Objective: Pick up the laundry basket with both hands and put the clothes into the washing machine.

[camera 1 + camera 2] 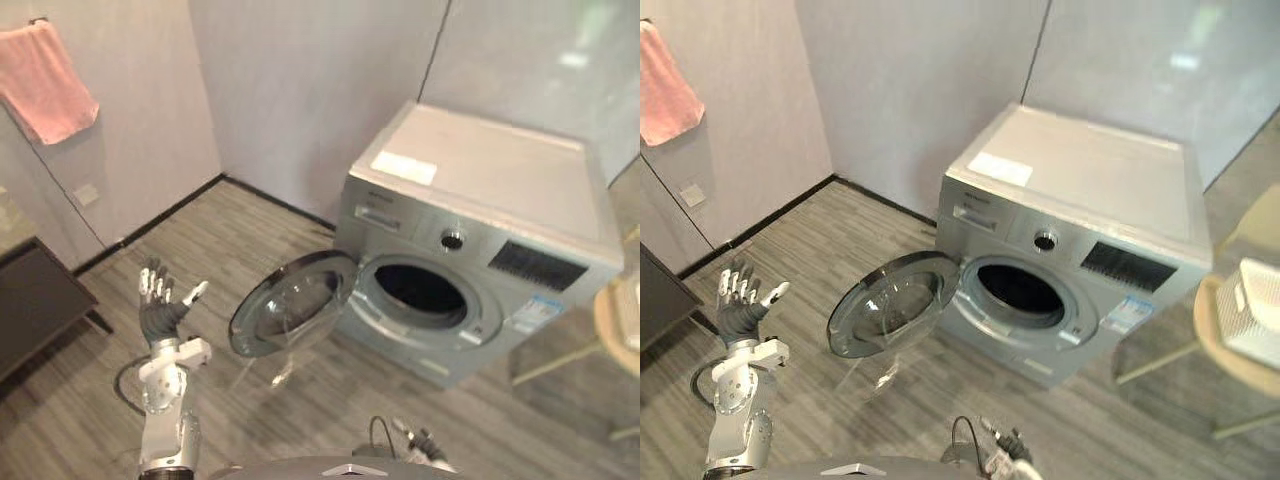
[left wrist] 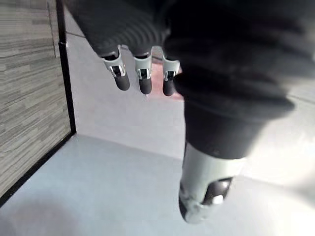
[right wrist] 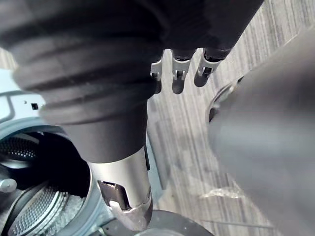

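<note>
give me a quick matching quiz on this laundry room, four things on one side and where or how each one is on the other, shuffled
Things:
1. washing machine door
2. pink towel
3. left hand
4. white basket

States:
a. on the round table at the right
b. raised, fingers spread, holding nothing
c. swung open
d. hanging up at the far left

Pairs: 1-c, 2-d, 3-b, 4-a

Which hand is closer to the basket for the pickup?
Right. The white basket sits on a round stool at far right; the right hand is low centre, the left hand raised open far left.
</note>
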Controlling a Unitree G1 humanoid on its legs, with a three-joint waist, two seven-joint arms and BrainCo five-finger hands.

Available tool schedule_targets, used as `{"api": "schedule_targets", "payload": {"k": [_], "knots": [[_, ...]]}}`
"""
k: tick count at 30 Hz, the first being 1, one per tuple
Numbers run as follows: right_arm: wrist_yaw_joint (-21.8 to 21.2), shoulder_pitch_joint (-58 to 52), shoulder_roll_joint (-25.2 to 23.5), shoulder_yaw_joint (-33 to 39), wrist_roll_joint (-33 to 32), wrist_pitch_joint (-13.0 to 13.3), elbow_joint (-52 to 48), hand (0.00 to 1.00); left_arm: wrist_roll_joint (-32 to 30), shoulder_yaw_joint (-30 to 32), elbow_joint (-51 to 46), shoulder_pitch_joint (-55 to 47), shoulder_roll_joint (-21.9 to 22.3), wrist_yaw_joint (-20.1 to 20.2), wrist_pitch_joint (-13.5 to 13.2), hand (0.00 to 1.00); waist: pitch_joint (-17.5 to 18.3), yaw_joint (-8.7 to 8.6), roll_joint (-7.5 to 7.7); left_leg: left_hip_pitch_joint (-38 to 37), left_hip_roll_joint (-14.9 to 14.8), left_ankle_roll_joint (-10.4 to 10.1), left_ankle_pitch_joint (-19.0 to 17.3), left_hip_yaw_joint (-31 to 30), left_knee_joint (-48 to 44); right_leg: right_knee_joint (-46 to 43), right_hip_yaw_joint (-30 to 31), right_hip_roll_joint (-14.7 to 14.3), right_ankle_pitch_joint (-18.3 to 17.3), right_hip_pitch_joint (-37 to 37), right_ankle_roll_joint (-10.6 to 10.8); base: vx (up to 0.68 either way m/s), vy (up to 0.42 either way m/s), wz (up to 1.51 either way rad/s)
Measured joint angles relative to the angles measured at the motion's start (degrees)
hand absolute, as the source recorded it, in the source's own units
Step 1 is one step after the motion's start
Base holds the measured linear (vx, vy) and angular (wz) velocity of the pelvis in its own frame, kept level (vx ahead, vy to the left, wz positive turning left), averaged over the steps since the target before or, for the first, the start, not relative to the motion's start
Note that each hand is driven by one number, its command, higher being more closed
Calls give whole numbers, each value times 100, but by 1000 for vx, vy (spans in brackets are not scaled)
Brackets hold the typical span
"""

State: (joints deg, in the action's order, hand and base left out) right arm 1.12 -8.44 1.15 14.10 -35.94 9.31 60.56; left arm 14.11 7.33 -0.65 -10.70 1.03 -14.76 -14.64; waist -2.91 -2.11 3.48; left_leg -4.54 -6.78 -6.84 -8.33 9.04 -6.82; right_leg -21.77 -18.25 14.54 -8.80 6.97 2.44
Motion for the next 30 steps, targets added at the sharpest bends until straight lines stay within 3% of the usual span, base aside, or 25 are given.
{"api": "schedule_targets", "payload": {"k": [2, 5, 7, 12, 14, 15, 17, 19, 22, 23, 24, 25, 26, 27, 28, 30], "knots": [[-71, -102, 75, 393, 9, 14, 83, 0, -188, 67, 287, 229, 12, 3, 19, 0, 85, -48, -49, 195, -88, 14, 130, -203, 116, 436, -279, -126, 176, -102, 160, 86, -71, 41], [-68, -278, 243, 894, 56, -49, 142, 0, -190, 282, 756, 518, -15, 23, 50, 0, 180, -112, -245, 280, -148, 1, 367, -256, 462, 884, -408, -300, 472, -125, 256, 135, -20, 18], [-69, -341, 316, 1074, 275, -106, 122, 0, -63, 427, 1103, 748, -173, 64, 56, 0, 186, -156, -245, 280, -160, -18, 395, -206, 593, 1068, -381, -361, 570, -125, 261, 136, 18, -11], [-135, -134, 348, 938, 244, -104, -340, 0, 37, 738, 2168, 1592, -931, 77, 125, 0, -43, -285, 57, 700, -90, 51, 443, 127, 587, 1633, -42, -428, 1059, 279, 228, -15, 41, -32], [-217, -72, 350, 681, 201, -89, -700, 0, 41, 1011, 2554, 2073, -1204, -14, 227, 0, -205, -324, 260, 1065, -30, 72, 456, 266, 481, 1768, 189, -417, 1265, 649, 218, -99, 47, -39], [-238, -27, 346, 514, 115, -78, -901, 0, 42, 1113, 2931, 2469, -1466, -85, 241, 0, -398, -376, 353, 1252, -27, 73, 456, 310, 342, 1919, 276, -429, 1457, 787, 197, -96, 29, -29], [-300, -11, 348, 149, -188, -17, -1288, 0, 101, 1129, 3745, 3262, -1931, -239, 302, 0, -721, -441, 388, 1641, -80, 84, 444, 407, 112, 2216, 539, -511, 1922, 1048, 107, -178, 21, -55], [-374, 64, 312, -483, -539, 83, -1489, 0, 361, 1076, 4918, 4351, -2562, -373, 344, 0, -1039, -471, 536, 1960, -254, 123, 249, 850, -284, 2628, 1116, -711, 2710, 1358, 53, -202, 15, -109], [-357, 212, 210, -735, -655, 104, -1426, 0, 729, 1000, 5550, 4859, -2727, -364, 346, 0, -1190, -572, 691, 2101, -517, 166, -9, 1333, -779, 2644, 1655, -928, 3506, 1727, 105, -127, 22, -104], [-355, 219, 205, -735, -655, 105, -1408, 0, 797, 968, 5632, 4883, -2673, -358, 350, 0, -1203, -623, 702, 2097, -531, 186, -20, 1407, -790, 2644, 1721, -963, 3635, 1782, 59, -146, 71, -74], [-347, 213, 203, -733, -654, 110, -1346, 0, 1019, 853, 5697, 4864, -2463, -336, 348, 0, -1221, -721, 737, 2060, -545, 228, -36, 1540, -796, 2646, 1810, -994, 3798, 1844, -131, -119, 63, -47], [-342, 195, 204, -725, -655, 119, -1230, 0, 1076, 852, 5723, 4770, -2308, -437, 229, 0, -1224, -744, 740, 2027, -563, 278, -65, 1628, -798, 2647, 1818, -986, 3805, 1836, -146, -120, 58, -29], [-307, 183, 193, -712, -656, 85, -1025, 0, 1246, 753, 5680, 4627, -2139, -334, 215, 0, -1285, -728, 615, 1980, -630, 304, -70, 1662, -779, 2560, 1764, -985, 3433, 1754, -85, -38, 25, -2], [-299, 138, 177, -699, -654, 55, -946, 0, 1325, 692, 5636, 4545, -1998, -320, 216, 0, -1300, -718, 593, 1935, -653, 283, -26, 1632, -711, 2352, 1721, -1035, 3050, 1695, -173, 34, -4, 16], [-299, 10, 131, -683, -651, 46, -850, 0, 1354, 446, 5474, 4264, -1755, -326, 127, 0, -1283, -661, 618, 1847, -590, 217, 88, 1629, -534, 2192, 1665, -1081, 2610, 1532, -85, 107, -32, 16], [-285, 37, 87, -508, -649, 60, -789, 0, 1384, -77, 5361, 3878, -1345, -339, 2, 0, -1258, -598, 646, 1783, -447, 143, 220, 1688, -353, 2384, 1661, -963, 2409, 1465, 15, 107, -50, 5]]}}
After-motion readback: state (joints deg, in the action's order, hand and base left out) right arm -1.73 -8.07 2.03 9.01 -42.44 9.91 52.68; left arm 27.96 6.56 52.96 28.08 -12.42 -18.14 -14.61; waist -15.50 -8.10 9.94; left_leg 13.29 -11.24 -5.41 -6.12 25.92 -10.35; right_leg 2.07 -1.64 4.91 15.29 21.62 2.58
